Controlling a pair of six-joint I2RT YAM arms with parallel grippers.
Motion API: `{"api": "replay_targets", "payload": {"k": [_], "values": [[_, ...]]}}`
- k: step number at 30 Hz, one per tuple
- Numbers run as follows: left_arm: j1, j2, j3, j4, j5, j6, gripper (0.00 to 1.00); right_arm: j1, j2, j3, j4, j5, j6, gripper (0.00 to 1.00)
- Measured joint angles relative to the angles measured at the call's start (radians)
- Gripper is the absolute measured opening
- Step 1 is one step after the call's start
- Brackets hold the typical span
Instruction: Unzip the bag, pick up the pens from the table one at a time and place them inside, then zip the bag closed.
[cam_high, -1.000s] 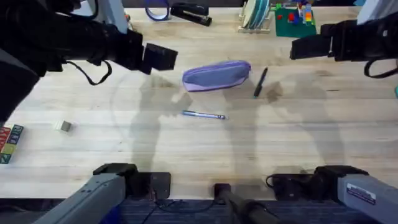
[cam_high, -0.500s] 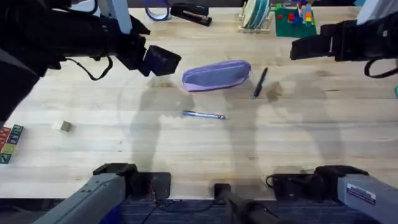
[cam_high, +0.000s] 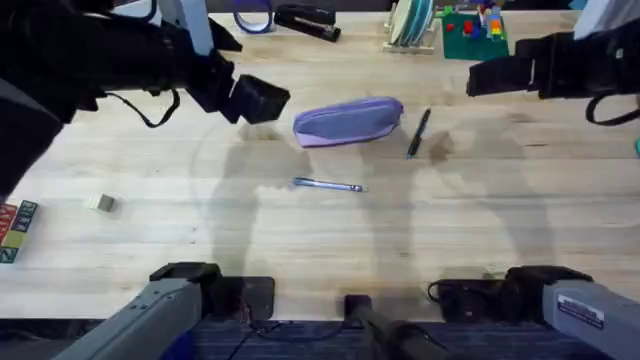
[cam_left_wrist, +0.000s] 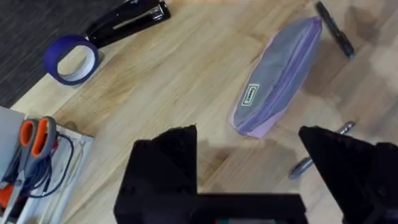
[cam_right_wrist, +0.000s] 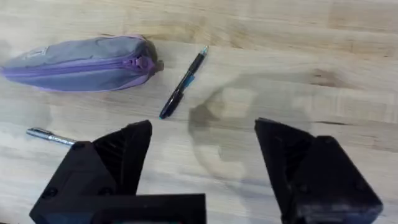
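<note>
We spot a small label on the bag, unreadable | left gripper spread, raised beside it | right gripper spread over the table | pens: black pen right of the bag, silver pen in front.

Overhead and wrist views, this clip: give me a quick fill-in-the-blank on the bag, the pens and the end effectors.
1. The bag's zipper is fully ____.
2. The black pen lies on the table, on the bag's ____ side in the overhead view.
3. The number of pens inside the bag is ____; the silver pen is on the table too.
4. The left end effector and the right end effector both have their fingers ____.

Missing words: closed; right; zero; open
</note>
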Motion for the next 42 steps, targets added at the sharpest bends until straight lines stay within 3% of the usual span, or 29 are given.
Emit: {"api": "replay_targets", "payload": {"k": [8, 12, 30, 37, 42], "values": [[0.0, 0.046, 0.001, -0.021, 0.002, 0.182, 0.993, 0.0, 0.0, 0.0, 0.0, 0.0, 0.0, 0.996], [0.0, 0.122, 0.001, -0.021, 0.015, 0.226, 0.993, 0.0, 0.0, 0.0, 0.0, 0.0, 0.0, 0.996], [0.0, 0.332, 0.001, 0.006, 0.235, 0.254, 0.994, 0.0, 0.0, 0.0, 0.0, 0.0, 0.0, 0.996], [-0.009, 0.41, 0.001, 0.006, 0.254, 0.255, 0.993, 0.0, 0.0, 0.0, 0.0, 0.0, 0.0, 0.996], [-0.043, 0.469, 0.001, 0.016, 0.249, 0.273, 0.993, 0.0, 0.0, 0.0, 0.0, 0.0, 0.0, 0.996]]}}
